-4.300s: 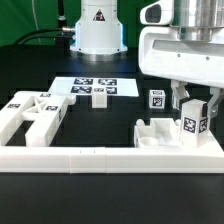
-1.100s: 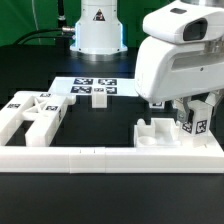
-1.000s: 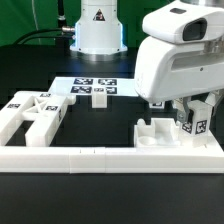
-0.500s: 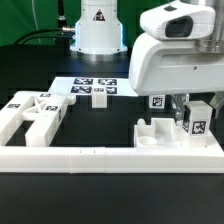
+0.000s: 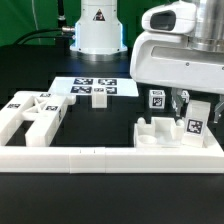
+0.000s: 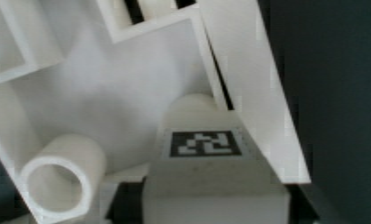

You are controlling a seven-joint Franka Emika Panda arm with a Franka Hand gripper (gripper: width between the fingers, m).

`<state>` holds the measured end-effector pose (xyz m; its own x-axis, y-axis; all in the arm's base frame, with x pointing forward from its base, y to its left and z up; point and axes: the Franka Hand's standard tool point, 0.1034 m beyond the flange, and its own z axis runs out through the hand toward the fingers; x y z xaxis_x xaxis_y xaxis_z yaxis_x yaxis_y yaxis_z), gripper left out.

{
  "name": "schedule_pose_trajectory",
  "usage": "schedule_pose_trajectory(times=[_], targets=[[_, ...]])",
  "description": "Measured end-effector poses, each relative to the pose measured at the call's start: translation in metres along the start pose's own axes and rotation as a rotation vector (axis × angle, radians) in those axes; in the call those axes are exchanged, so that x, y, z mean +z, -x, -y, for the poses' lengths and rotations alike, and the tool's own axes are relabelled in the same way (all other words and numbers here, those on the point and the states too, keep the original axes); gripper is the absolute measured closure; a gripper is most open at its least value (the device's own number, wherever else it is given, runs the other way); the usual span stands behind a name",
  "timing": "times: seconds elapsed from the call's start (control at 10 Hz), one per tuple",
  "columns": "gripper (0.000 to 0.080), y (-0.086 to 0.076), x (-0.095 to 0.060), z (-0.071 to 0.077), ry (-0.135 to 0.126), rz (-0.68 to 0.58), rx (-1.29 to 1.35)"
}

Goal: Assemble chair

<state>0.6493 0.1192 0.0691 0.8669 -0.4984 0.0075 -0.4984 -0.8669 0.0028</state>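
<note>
Pincer gripped the tagged post near the rail; a tilted grip could have jammed it against the seat piece.

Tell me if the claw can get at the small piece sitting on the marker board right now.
Probably not yet: the claw seems closed on a tagged post. Once that is let go, likely yes, since nothing stands over the small piece.

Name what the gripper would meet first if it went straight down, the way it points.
Probably the tagged white post directly below the gripper. Depth is unclear, so I cannot tell whether they already touch.
</note>
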Motion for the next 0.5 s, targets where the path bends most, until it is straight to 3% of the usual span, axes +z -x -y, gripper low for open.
schedule_pose_trajectory(times=[0.3,0.4,0.5], targets=[[0.0512,-0.0016,0.0001,-0.0017,-0.024,0.022,0.185],[0.0437,-0.0007,0.0005,-0.0008,-0.024,0.024,0.254],[0.0300,0.0002,0.0010,0.0000,-0.025,0.026,0.272]])
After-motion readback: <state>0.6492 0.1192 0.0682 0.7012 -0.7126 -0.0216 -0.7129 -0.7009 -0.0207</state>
